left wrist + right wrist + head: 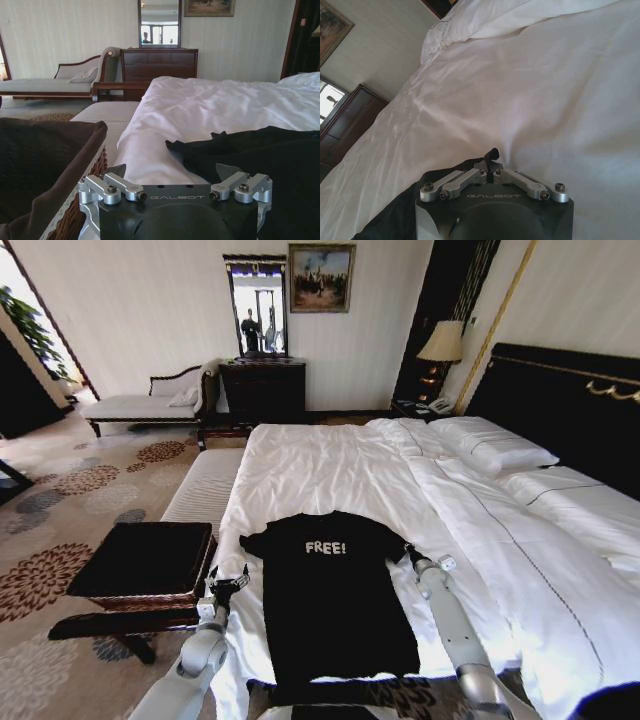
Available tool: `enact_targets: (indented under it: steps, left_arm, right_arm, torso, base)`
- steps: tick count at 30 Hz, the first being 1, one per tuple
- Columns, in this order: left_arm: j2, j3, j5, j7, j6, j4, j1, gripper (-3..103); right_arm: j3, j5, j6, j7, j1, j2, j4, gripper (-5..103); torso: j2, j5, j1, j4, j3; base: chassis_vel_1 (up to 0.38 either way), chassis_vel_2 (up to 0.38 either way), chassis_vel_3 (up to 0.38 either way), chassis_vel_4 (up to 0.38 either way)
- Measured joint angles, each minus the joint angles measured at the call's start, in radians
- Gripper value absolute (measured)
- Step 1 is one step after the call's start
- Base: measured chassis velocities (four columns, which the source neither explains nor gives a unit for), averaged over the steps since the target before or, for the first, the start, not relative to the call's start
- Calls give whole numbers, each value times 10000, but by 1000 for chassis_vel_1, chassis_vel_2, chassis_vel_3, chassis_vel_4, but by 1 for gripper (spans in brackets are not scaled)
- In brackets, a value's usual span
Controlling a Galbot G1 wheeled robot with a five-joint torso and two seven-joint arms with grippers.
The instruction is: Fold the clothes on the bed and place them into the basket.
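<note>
On the bed [330, 455], at 6 o'clock near its foot edge: T-shirt [330, 600] flat, unfolded. Soft, light, limp; best pinched at sleeves. Left gripper [228, 583] apart beside one sleeve; right gripper [412, 556] clamped on the other. Basket [150, 560] at 9 o'clock.

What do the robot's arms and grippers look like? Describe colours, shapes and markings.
Both arms are pale grey, rounded tubes. Left gripper and right gripper each have a black housing marked GALBOT, with silver metal linkage bars fastened by dark screws, ending in black fingertips.
</note>
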Motion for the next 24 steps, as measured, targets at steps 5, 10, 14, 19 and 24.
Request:
enact_targets:
  steps: [5,10,14,19,24]
  left_arm:
    - [-28,-78,25,-2,1,-85,65,100]
    - [-130,-202,99,-20,0,-224,220,100]
    - [-150,-342,188,-20,-3,-372,443,100]
    - [-198,-539,236,-11,-35,-501,699,100]
    - [-208,-650,305,29,-64,-664,916,100]
  right_arm:
    - [-463,-960,83,22,-376,-20,953,1]
    - [-1041,-1652,279,60,-628,89,2165,1]
    - [-1575,-1776,332,105,-654,83,2905,1]
    - [-2263,-1886,353,177,-544,142,3234,1]
    - [-3041,-2532,586,15,-304,381,2661,1]
  torso:
    - [0,1,0,-3,0]
    - [0,1,0,-1,-1]
    - [0,0,0,-1,-1]
    - [1,0,-1,0,-1]
    - [0,2,0,0,0]
  base:
    - [0,0,0,0]
    - [0,0,0,0]
    - [0,0,0,0]
    - [0,0,0,0]
    - [0,0,0,0]
